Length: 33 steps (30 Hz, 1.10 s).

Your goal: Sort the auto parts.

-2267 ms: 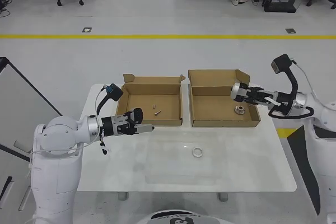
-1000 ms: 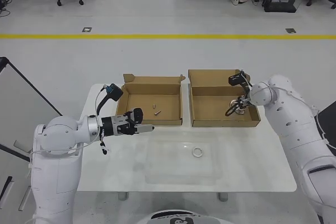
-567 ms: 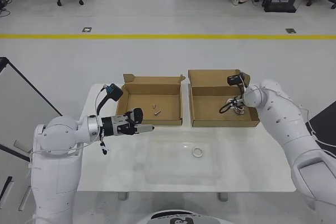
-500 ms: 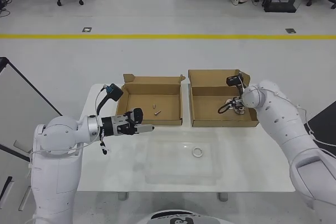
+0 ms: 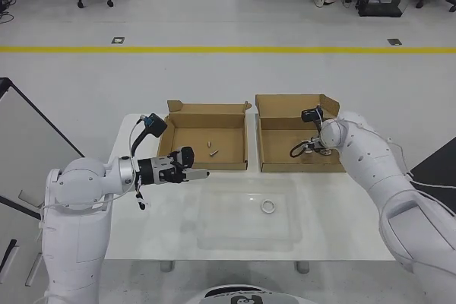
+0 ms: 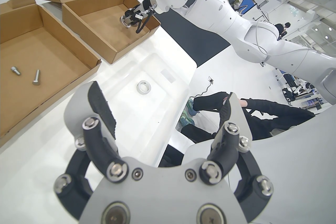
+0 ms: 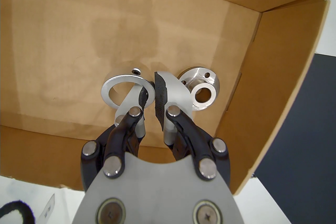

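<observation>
Over the right cardboard box (image 5: 277, 144), my right gripper (image 7: 151, 86) is shut on the rim of a flat metal ring (image 7: 120, 78), held just above the box floor. A flanged metal hub (image 7: 197, 79) lies on the floor beside it, near the box's side wall. In the top view the right gripper (image 5: 298, 149) sits in the middle of that box. My left gripper (image 6: 161, 93) stands open and holds nothing, over the table by the front of the left box (image 5: 190, 144). Two bolts (image 6: 36, 77) lie in the left box. A second metal ring (image 5: 268, 206) lies on the table.
The loose ring (image 6: 143, 87) rests in a shallow clear tray (image 5: 213, 228) at the table's middle. Both boxes stand side by side along the far edge, with upright walls and flaps. A person's legs in black show beyond the table's edge in the left wrist view.
My right arm has swung in over the right box and its gripper has moved leftward away from the hub. The left arm has not moved.
</observation>
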{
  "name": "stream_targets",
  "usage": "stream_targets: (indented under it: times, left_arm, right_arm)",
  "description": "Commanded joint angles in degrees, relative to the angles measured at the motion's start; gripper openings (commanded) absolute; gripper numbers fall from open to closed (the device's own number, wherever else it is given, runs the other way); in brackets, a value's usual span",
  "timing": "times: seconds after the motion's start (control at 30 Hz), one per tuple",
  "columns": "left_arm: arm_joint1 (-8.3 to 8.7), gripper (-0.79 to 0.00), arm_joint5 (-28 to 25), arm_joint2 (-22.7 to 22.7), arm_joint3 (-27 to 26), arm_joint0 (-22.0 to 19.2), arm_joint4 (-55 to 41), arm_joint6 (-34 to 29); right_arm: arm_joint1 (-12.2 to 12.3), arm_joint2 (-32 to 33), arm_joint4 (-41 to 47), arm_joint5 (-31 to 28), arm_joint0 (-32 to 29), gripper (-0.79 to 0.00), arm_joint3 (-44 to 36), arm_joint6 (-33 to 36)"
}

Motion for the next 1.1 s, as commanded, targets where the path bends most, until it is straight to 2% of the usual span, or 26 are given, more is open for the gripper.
stream_targets:
  times: [0.0,0.03,0.1,0.17,0.23,0.27,0.3,0.4,0.5,0.57,0.6,0.63,0.67,0.87,1.07]
  left_arm:
    - [0.00,0.000,0.0,0.0,0.0,0.0,0.0,0.0]
    - [0.00,0.000,0.0,0.0,0.0,0.0,0.0,0.0]
    - [0.00,0.000,0.0,0.0,0.0,0.0,0.0,0.0]
    - [0.00,0.000,0.0,0.0,0.0,0.0,0.0,0.0]
    - [0.00,0.000,0.0,0.0,0.0,0.0,0.0,0.0]
    - [0.00,0.000,0.0,0.0,0.0,0.0,0.0,0.0]
    - [0.00,0.000,0.0,0.0,0.0,0.0,0.0,0.0]
    - [0.00,0.000,0.0,0.0,0.0,0.0,0.0,0.0]
    - [0.00,0.000,0.0,0.0,0.0,0.0,0.0,0.0]
    - [0.00,0.000,0.0,0.0,0.0,0.0,0.0,0.0]
    - [0.00,0.000,0.0,0.0,0.0,0.0,0.0,0.0]
    - [0.00,0.000,0.0,0.0,0.0,0.0,0.0,0.0]
    - [0.00,0.000,0.0,0.0,0.0,0.0,0.0,0.0]
    - [0.00,0.000,0.0,0.0,0.0,0.0,0.0,0.0]
    - [0.00,0.000,0.0,0.0,0.0,0.0,0.0,0.0]
  right_arm:
    - [-0.5,-0.3,0.1,-0.1,0.4,-0.785,1.2,-0.3]
    - [-0.7,-0.4,0.2,-0.3,0.6,-0.785,1.7,-0.4]
    - [-1.0,-0.6,0.3,-0.5,0.9,-0.622,2.7,-0.7]
    - [-1.3,-0.6,0.4,-0.7,1.2,-0.511,3.6,-1.1]
    - [-1.5,-0.6,0.3,-0.9,1.5,-0.437,4.2,-1.7]
    - [-1.6,-0.5,0.3,-1.1,1.6,-0.437,4.4,-1.9]
    - [-1.6,-0.4,0.4,-1.3,1.7,-0.403,4.6,-2.3]
    - [-1.7,0.0,0.5,-2.0,2.0,-0.394,4.6,-2.9]
    - [-1.5,0.8,0.9,-2.8,2.0,-0.326,4.3,-3.4]
    - [-1.3,1.4,0.9,-3.1,2.0,-0.240,3.7,-3.7]
    - [-1.1,1.8,1.0,-3.3,2.0,-0.172,3.3,-3.8]
    - [-0.9,2.1,0.8,-3.4,2.0,-0.049,2.8,-4.0]
    - [-0.7,2.5,0.6,-3.5,1.9,0.000,2.2,-4.2]
    - [2.0,7.6,0.5,-4.9,0.1,0.000,-5.9,-3.8]
    - [6.5,18.4,4.8,-9.9,-8.2,0.000,-25.6,1.8]
